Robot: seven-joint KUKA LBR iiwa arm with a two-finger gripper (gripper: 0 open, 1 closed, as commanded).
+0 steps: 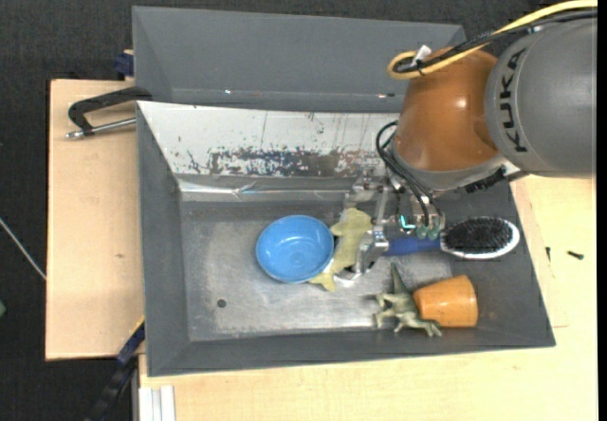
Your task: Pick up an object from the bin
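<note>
The pincer (375, 244) hangs low in the middle of the bin (209, 315), over the right edge of a limp pale-yellow piece (349, 231) that slumps against a blue bowl (294, 250). Whether it is released or clenched I cannot tell. Coming down there probably keeps it off the bowl's rim. A black hairbrush (482, 237) lies just right of it, its blue handle pointing at the pincer. Nearer the front right corner, an orange cup (448, 302) lies tipped beside a green toy creature (403, 310), so the crowding there could foul a descent.
</note>
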